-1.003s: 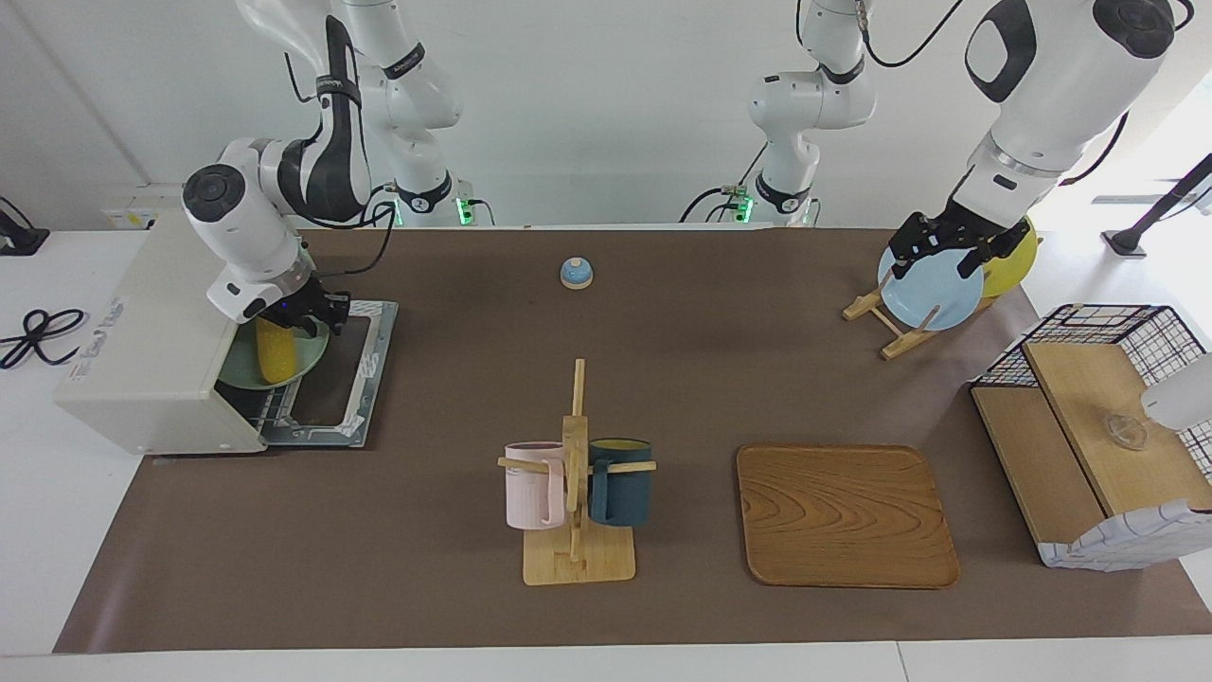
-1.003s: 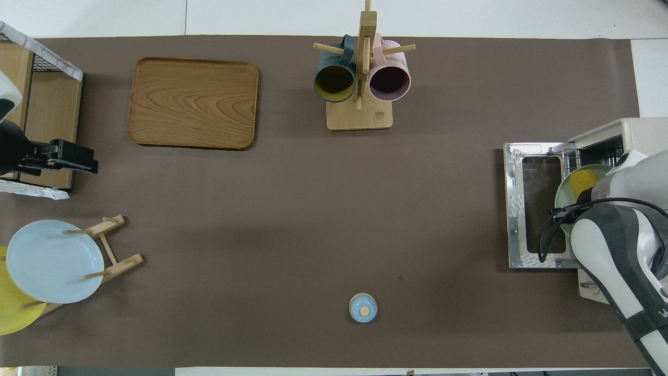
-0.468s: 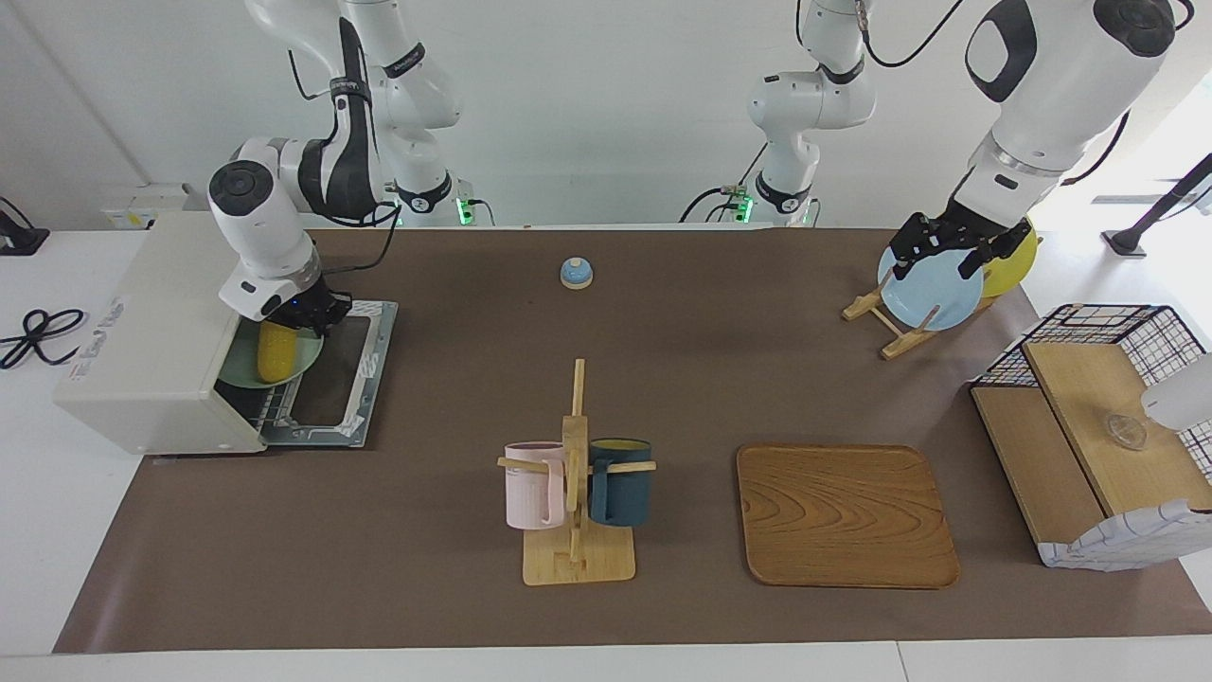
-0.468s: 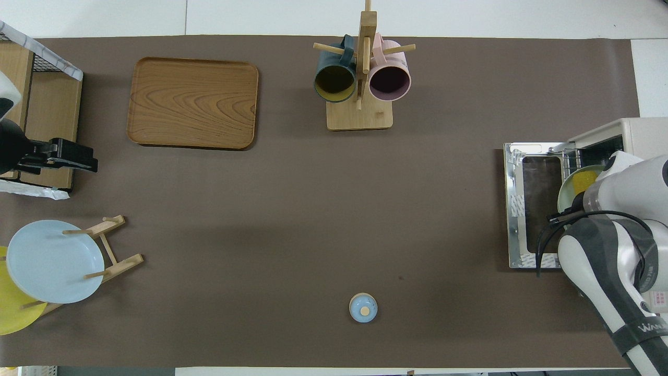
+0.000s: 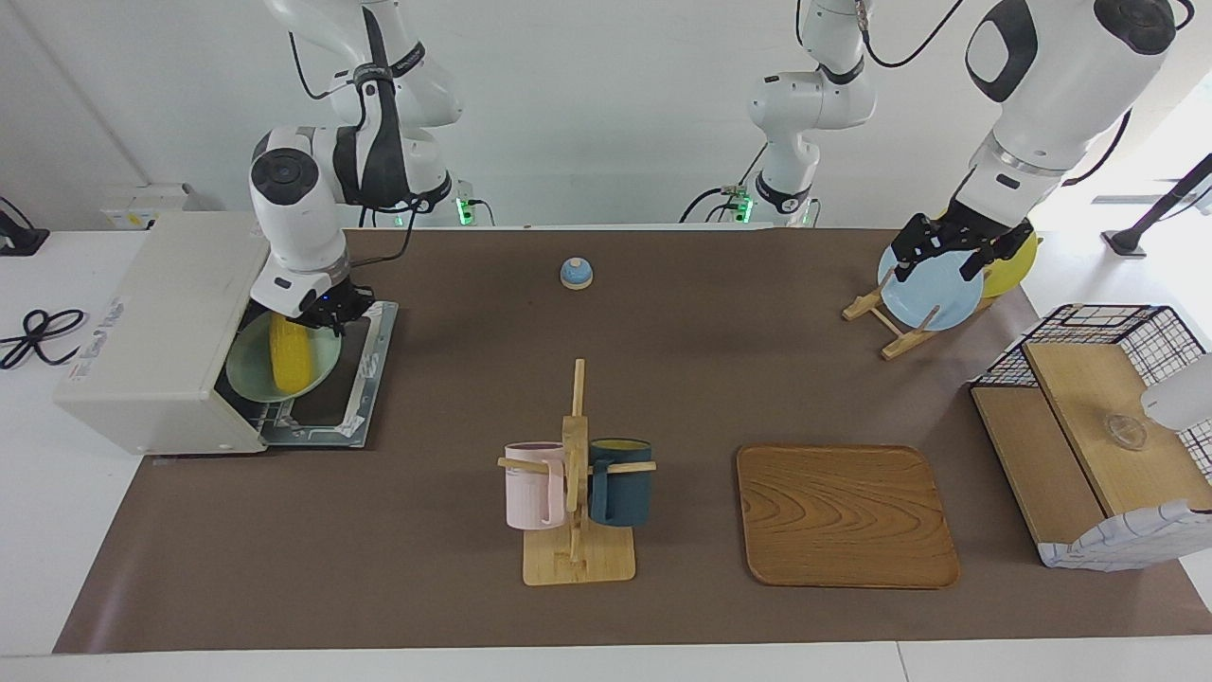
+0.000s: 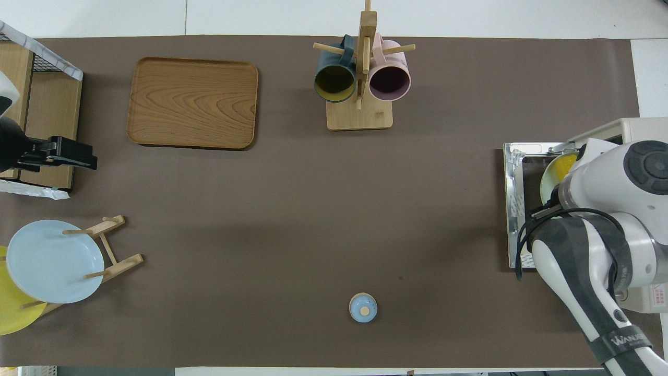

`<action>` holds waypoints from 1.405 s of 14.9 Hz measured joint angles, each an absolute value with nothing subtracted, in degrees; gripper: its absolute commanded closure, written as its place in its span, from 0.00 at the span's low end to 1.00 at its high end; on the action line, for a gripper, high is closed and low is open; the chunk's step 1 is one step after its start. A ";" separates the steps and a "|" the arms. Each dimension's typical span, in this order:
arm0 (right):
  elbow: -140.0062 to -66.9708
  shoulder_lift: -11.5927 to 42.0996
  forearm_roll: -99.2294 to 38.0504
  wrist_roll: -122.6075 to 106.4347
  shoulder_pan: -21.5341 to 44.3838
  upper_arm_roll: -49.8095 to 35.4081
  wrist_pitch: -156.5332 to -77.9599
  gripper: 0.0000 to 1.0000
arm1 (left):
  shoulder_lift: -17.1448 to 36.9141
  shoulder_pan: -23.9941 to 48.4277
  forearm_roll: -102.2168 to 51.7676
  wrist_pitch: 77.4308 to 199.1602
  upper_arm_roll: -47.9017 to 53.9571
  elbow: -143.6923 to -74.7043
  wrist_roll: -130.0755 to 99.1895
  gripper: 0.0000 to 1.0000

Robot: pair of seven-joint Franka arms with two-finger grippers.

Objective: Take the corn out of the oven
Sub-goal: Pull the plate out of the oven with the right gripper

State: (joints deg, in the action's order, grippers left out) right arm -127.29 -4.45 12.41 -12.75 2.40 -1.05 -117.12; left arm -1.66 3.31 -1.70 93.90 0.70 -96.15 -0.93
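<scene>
Facing view shows the right gripper (image 5: 317, 311) low at the mouth of the oven (image 5: 156, 332), over the edge of a green plate (image 5: 248, 374) nearest the robots. It appears to be gripping that rim, though whether its fingers are parted or closed I cannot tell. On the plate just below the claw lies the corn (image 5: 289, 355), loose, with the plate partly drawn out over the lowered oven door (image 5: 365, 384). Well away from that claw, toward the left arm's end of the table, the left gripper (image 5: 952, 248) waits near a blue plate (image 5: 933, 298) in a wooden rack (image 5: 885, 327).

The cob is round and unsecured, so my guess is that a tilted or jerked plate would roll it off onto the door. A weak hold on the thin rim could also drop the plate.
</scene>
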 measured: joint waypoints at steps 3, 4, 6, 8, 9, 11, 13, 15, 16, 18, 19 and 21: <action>-123.42 -3.23 12.85 -3.65 11.87 -1.31 -112.06 1.00 | -1.66 3.31 -1.70 94.03 0.70 -96.16 -0.93 0.00; -121.81 -2.39 12.93 -0.34 15.14 -1.40 -110.58 1.00 | -1.66 3.31 -1.70 94.05 0.70 -96.15 -0.93 0.00; -118.28 0.20 13.00 5.47 20.59 -1.58 -108.92 1.00 | -1.66 3.31 -1.70 94.13 0.70 -96.15 -0.93 0.00; -115.00 3.59 13.00 9.11 24.11 -1.60 -108.91 1.00 | -1.66 3.31 -1.70 94.28 0.70 -96.15 -0.93 0.00; -112.82 5.44 13.01 11.10 26.00 -1.54 -108.54 1.00 | -1.66 3.31 -1.70 94.50 0.70 -96.15 -0.93 0.00; -105.53 10.74 13.04 18.67 31.29 -1.51 -104.45 1.00 | -1.66 3.31 -1.70 94.73 0.70 -96.15 -0.93 0.00; -95.11 18.99 13.05 27.63 36.85 -1.59 -100.62 1.00 | -1.66 3.31 -1.70 94.76 0.70 -96.15 -0.93 0.00; -88.46 26.08 13.05 31.93 39.78 -1.65 -100.48 1.00 | -1.66 3.31 -1.70 94.77 0.70 -96.16 -0.93 0.00; -87.08 28.19 13.05 32.55 40.13 -1.66 -100.97 1.00 | -1.63 3.31 -1.70 94.82 0.70 -96.17 -0.93 0.00; -86.62 29.94 12.11 33.75 40.03 -1.73 -103.00 1.00 | -1.54 3.31 -1.70 95.16 0.70 -96.24 -0.93 0.00; -87.06 30.08 10.84 34.34 40.00 -1.74 -104.08 1.00 | -1.46 3.31 -1.70 95.44 0.70 -96.30 -0.93 0.00; -88.52 30.02 8.74 34.69 39.96 -1.76 -106.15 1.00 | -1.23 3.31 -1.70 96.09 0.70 -96.62 -0.93 0.00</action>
